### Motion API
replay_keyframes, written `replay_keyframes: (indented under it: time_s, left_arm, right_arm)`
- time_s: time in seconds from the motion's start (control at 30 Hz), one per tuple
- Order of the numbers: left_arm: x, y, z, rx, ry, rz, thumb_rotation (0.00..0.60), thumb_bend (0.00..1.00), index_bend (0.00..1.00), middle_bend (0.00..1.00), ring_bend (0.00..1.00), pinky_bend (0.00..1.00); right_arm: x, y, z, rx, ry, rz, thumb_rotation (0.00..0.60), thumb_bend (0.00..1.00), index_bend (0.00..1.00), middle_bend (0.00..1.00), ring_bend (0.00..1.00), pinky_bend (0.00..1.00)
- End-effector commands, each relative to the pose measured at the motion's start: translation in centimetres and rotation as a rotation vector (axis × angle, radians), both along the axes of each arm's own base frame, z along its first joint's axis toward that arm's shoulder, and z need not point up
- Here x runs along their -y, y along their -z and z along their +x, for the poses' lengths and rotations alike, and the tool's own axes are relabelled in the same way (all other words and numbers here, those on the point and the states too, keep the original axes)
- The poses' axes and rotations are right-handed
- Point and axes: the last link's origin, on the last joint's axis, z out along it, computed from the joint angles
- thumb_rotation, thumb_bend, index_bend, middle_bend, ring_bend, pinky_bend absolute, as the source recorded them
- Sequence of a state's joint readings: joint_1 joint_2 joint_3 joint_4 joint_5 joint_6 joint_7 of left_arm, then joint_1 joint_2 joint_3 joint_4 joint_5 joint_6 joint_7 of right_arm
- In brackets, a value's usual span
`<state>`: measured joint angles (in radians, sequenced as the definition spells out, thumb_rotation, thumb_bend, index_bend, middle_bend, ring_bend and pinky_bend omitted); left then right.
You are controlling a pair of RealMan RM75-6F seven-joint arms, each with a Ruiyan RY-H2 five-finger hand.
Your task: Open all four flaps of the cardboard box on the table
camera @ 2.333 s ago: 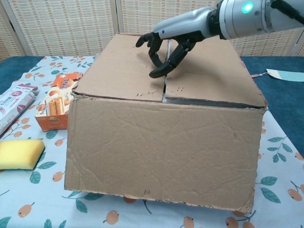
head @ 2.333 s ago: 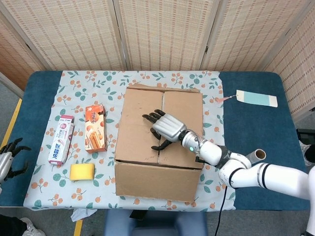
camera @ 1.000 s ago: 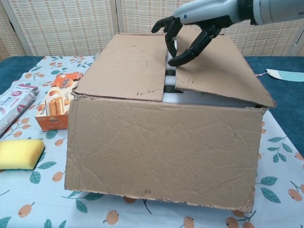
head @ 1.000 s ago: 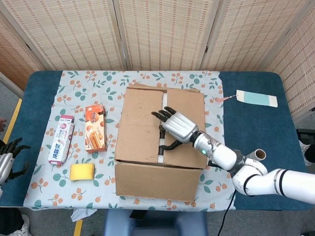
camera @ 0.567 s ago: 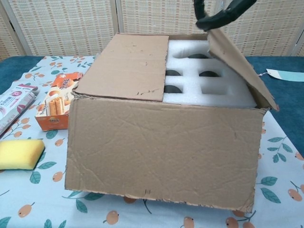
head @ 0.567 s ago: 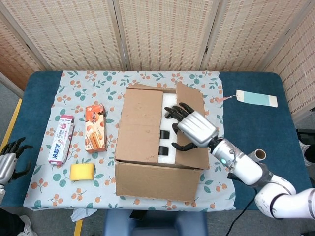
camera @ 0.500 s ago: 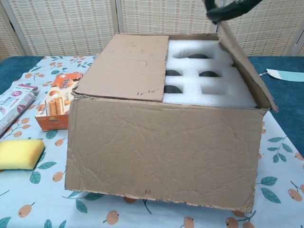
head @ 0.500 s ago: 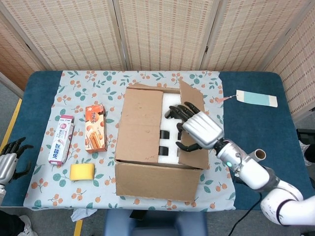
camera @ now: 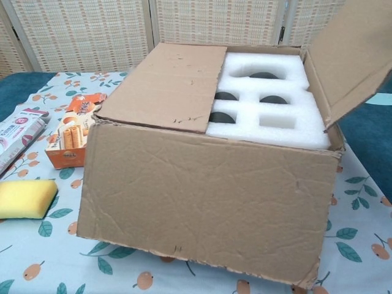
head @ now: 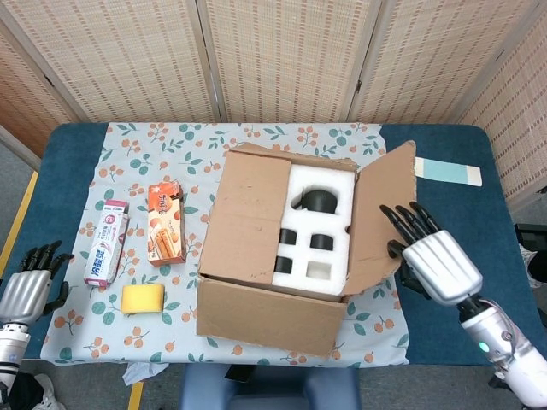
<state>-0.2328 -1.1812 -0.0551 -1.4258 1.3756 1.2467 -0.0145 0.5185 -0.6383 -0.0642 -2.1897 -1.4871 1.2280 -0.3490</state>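
Risk sits mostly with the right flap [head: 380, 218], which I see tilted up and outward rather than folded flat; if I pull my right hand [head: 432, 256] away it may well spring back over the white foam insert [head: 320, 235]. That hand is at about 3 o'clock of the cardboard box [head: 273, 307], fingers spread and grasping nothing, its fingertips just over the flap's inner face; whether they touch I cannot tell. The left flap [head: 248, 213] lies flat over the opening, and prying it one-handed could drag the light box across the cloth, judging by how it sits slightly askew. I cannot make out the end flaps clearly. My left hand [head: 30, 290] waits at roughly 8 o'clock, over the table's front left corner, released with loosely curled fingers. The box stands mid-table on a floral tablecloth [head: 154, 145] over a blue table [head: 64, 162]; at 9 o'clock lie an orange snack box [head: 166, 222], a toothpaste carton [head: 106, 242] and a yellow sponge [head: 142, 298]. Woven folding screens [head: 282, 51] close off 12 o'clock.
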Motion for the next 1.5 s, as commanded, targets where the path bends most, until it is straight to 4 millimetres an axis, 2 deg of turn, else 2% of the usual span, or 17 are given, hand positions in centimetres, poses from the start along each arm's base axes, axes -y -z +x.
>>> replay_keyframes:
  time_s: [0.03,0.27,0.5,0.8,0.93,1.17,1.37,1.5]
  left_arm:
    - [0.1,0.1,0.2,-0.003,0.016,0.005,0.600,0.62,0.22,0.08,0.06,0.00]
    - [0.0,0.0,0.0,0.001,0.008,0.012,0.600,0.62,0.22,0.08,0.06,0.00]
    - [-0.1,0.0,-0.2,0.000,-0.006,0.011,0.600,0.62,0.22,0.08,0.06,0.00]
    - [-0.6,-0.1,0.5,0.031,0.028,0.028,0.600,0.62,0.20,0.08,0.06,0.00]
    - [-1.5,-0.9,3.1,0.047,0.130,-0.003,0.600,0.62,0.19,0.08,0.05,0.00]
    - [-2.8,-2.7,10.8,0.030,0.376,-0.101,0.600,0.62,0.19,0.07,0.04,0.00]
    - [-4.4,-1.9,17.1,0.094,0.509,-0.194,0.600,0.61,0.21,0.06,0.02,0.00]
    - [-5.8,-0.6,20.2,0.075,0.572,-0.194,0.600,0.50,0.30,0.06,0.02,0.00]
  right_arm:
    - [-1.5,-0.7,-2.0,0.007,0.026,-0.010,0.291,0.35,0.47,0.00,0.00,0.00]
    - [-1.9,-1.2,-3.7,0.046,0.063,-0.009,0.289,0.35,0.45,0.00,0.00,0.00]
    - [-1.9,-1.1,-5.3,0.065,0.076,0.007,0.288,0.35,0.36,0.00,0.00,0.00]
    - [-2.5,-2.0,-7.6,0.177,0.065,-0.052,0.289,0.35,0.36,0.00,0.00,0.00]
    - [-3.1,-2.1,-9.7,0.207,0.088,-0.143,0.291,0.35,0.36,0.00,0.00,0.00]
    - [-3.8,-1.2,-12.3,0.365,0.127,-0.197,0.325,0.35,0.36,0.00,0.00,0.00]
    - [-4.6,-1.7,-14.1,0.447,0.119,-0.305,0.326,0.35,0.35,0.00,0.00,0.00]
    - [-5.9,-3.1,-15.0,0.556,0.092,-0.338,0.327,0.35,0.35,0.00,0.00,0.00]
